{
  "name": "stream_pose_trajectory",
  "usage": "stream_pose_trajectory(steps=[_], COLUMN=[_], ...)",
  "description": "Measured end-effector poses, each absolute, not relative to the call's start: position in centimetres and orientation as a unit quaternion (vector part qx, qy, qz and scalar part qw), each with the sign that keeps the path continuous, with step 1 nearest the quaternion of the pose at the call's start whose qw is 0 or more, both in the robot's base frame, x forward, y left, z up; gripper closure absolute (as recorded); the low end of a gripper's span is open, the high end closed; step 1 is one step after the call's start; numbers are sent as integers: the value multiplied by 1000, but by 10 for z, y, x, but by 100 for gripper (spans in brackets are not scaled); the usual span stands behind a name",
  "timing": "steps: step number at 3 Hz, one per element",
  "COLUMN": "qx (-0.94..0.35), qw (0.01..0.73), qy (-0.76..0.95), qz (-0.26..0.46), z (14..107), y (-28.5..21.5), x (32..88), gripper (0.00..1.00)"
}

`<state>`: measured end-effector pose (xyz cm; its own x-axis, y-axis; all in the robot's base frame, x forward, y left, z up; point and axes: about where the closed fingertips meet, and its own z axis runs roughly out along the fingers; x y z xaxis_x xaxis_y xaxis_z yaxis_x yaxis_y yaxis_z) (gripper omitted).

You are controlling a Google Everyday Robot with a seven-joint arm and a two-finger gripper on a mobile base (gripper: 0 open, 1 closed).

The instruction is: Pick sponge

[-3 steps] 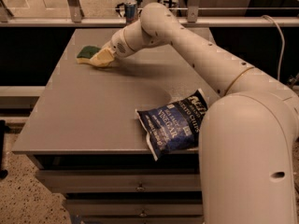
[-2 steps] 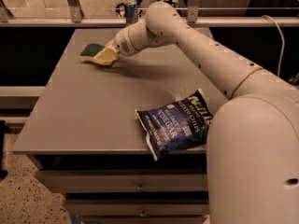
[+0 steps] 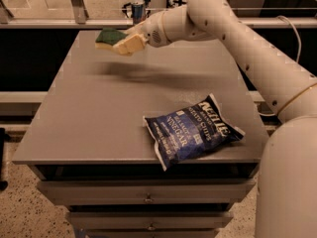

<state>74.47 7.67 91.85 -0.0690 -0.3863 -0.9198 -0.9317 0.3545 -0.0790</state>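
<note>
The sponge [image 3: 109,37] has a dark green top over pale yellow foam. It is held in the air above the far left part of the grey table [image 3: 109,113]. My gripper [image 3: 123,43] is shut on the sponge's right end, its cream fingers [image 3: 130,44] clamped around it. My white arm [image 3: 233,29] reaches in from the right. The sponge's shadow lies on the tabletop below it.
A blue Kettle chip bag [image 3: 190,130] lies near the table's front right edge. A can [image 3: 138,9] stands beyond the table's far edge. Drawers [image 3: 148,198] run under the tabletop. Railing posts stand at the back.
The gripper has lifted the sponge off the tabletop; it now hangs clear above the table with a shadow beneath it.
</note>
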Motion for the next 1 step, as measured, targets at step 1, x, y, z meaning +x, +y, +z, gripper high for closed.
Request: stream_pose_trajectory(steps=[1], qx=[-469], qw=[508], qy=[658], qz=[300], z=[948], y=[28], x=[730], gripper=[100])
